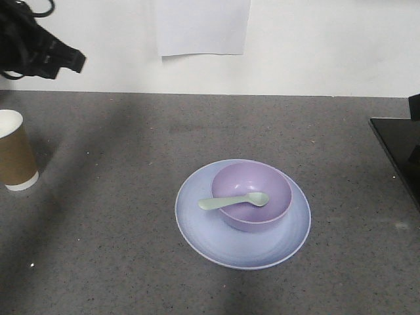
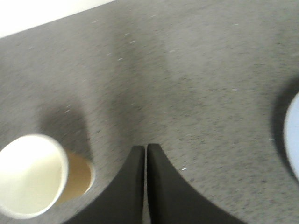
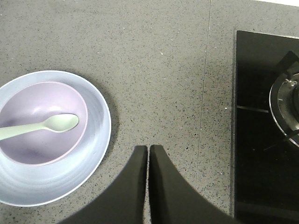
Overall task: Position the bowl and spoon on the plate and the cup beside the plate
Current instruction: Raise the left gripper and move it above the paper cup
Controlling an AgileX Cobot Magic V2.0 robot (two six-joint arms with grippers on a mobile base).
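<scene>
The lavender bowl (image 1: 252,196) sits on the pale blue plate (image 1: 203,226) in the middle of the grey counter, with the mint spoon (image 1: 233,201) resting across its rim, scoop inside. The brown paper cup (image 1: 14,159) stands upright far to the left, apart from the plate. My left gripper (image 2: 146,147) is shut and empty, hovering to the right of the cup (image 2: 32,175). My right gripper (image 3: 148,148) is shut and empty above bare counter, to the right of the plate (image 3: 96,154), the bowl (image 3: 42,140) and the spoon (image 3: 44,125).
A black stove top (image 3: 261,130) with a burner (image 3: 286,105) lies at the right; its edge shows as the stove top (image 1: 400,147) in the front view. The left arm's dark body (image 1: 36,46) hangs at the upper left. A white wall backs the counter.
</scene>
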